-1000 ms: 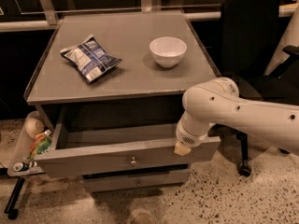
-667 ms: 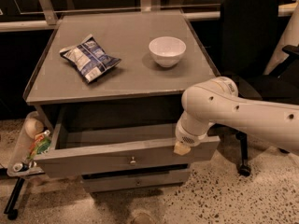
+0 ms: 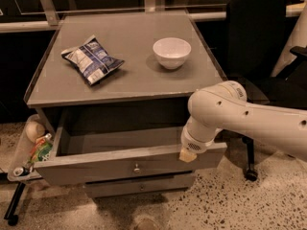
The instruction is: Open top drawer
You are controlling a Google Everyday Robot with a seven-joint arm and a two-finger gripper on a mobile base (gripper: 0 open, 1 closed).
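The top drawer [image 3: 96,164] of the grey cabinet stands pulled out toward me. Its wide front panel carries a small round metal knob [image 3: 136,167] at centre, and its shallow grey inside [image 3: 120,140] shows with nothing in it. My white arm [image 3: 249,116] reaches in from the right. Its gripper [image 3: 187,155] sits at the top edge of the drawer front, right of the knob. Only a tan tip shows there; the rest is hidden behind the wrist.
A chip bag [image 3: 92,59] and a white bowl [image 3: 171,52] lie on the cabinet top [image 3: 124,80]. A slimmer drawer front [image 3: 141,186] sits below. A side tray [image 3: 21,164] with small items hangs at left. A black office chair [image 3: 256,42] stands at right.
The view has not shifted. The drawer and arm have come slightly further out toward me.
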